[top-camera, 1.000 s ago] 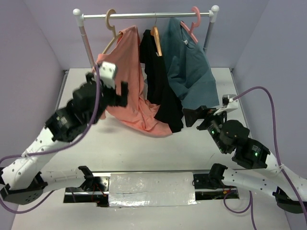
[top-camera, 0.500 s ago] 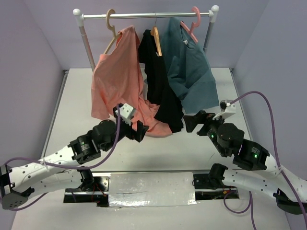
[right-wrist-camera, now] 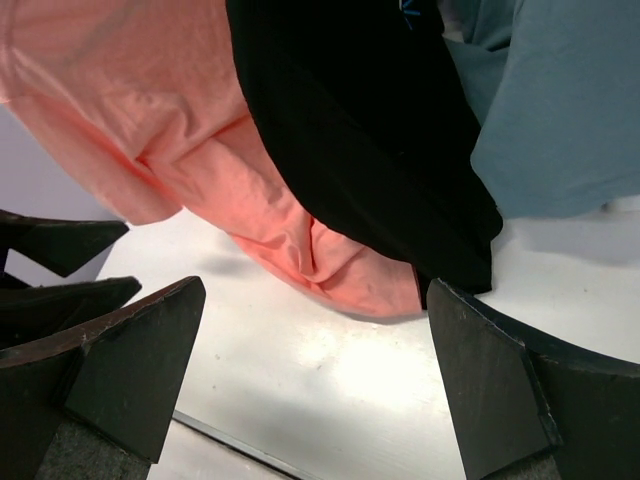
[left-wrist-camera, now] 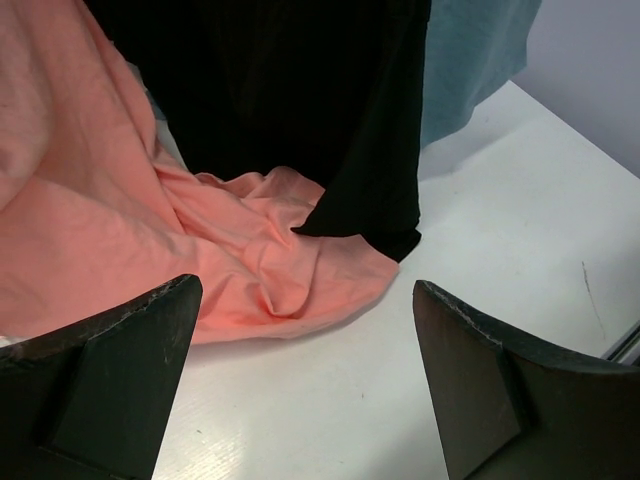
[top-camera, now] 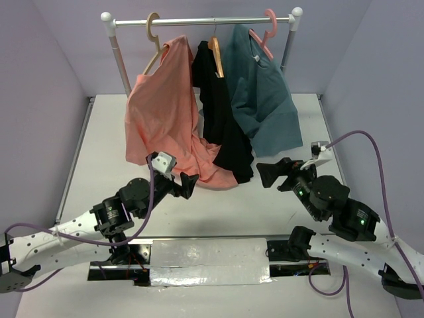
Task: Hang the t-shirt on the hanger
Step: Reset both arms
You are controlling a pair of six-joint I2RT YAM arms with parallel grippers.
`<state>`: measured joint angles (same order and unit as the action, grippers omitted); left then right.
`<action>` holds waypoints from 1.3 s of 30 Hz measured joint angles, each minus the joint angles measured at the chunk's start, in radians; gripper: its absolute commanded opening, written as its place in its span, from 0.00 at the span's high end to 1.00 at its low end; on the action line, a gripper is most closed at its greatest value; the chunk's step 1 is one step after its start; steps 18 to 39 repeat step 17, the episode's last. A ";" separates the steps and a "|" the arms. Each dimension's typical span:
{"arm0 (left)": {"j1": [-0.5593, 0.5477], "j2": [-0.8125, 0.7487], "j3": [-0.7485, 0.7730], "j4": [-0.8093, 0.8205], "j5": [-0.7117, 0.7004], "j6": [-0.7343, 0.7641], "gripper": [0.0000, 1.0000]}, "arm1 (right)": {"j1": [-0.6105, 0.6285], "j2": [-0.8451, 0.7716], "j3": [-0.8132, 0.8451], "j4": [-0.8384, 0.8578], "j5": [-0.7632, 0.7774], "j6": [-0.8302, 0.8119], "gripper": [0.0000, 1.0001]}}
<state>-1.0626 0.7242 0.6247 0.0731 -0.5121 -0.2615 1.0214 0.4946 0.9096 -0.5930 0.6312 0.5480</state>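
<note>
The t-shirt (top-camera: 165, 112) hangs in the upper left of the top view on the hanger (top-camera: 154, 41). It sits crooked: the hanger's left arm shows bare, and the hem pools on the worktop (top-camera: 106, 146) under the black shirt (top-camera: 222, 112). To finish well, I would pinch only coral cloth near the collar and draw it over that bare arm. The left gripper (top-camera: 187, 183) and right gripper (top-camera: 263, 174) sit low at centre, jaws wide apart and empty.

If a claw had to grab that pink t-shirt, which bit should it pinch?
Probably the crumpled hem of the t-shirt, coming low from the near side: it bunches in raised folds on the table, beside the black shirt.
</note>
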 measured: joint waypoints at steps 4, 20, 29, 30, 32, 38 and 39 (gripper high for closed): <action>-0.002 0.009 0.000 0.007 -0.028 0.001 0.00 | 0.000 -0.031 -0.007 0.005 -0.006 -0.008 0.00; -0.002 0.041 0.002 0.007 -0.055 0.001 0.01 | 0.000 -0.043 -0.028 0.018 -0.044 -0.022 0.00; -0.002 0.041 0.002 0.007 -0.055 0.001 0.01 | 0.000 -0.043 -0.028 0.018 -0.044 -0.022 0.00; -0.002 0.041 0.002 0.007 -0.055 0.001 0.01 | 0.000 -0.043 -0.028 0.018 -0.044 -0.022 0.00; -0.002 0.041 0.002 0.007 -0.055 0.001 0.01 | 0.000 -0.043 -0.028 0.018 -0.044 -0.022 0.00; -0.002 0.041 0.002 0.007 -0.055 0.001 0.01 | 0.000 -0.043 -0.028 0.018 -0.044 -0.022 0.00; -0.002 0.041 0.002 0.007 -0.055 0.001 0.01 | 0.000 -0.043 -0.028 0.018 -0.044 -0.022 0.00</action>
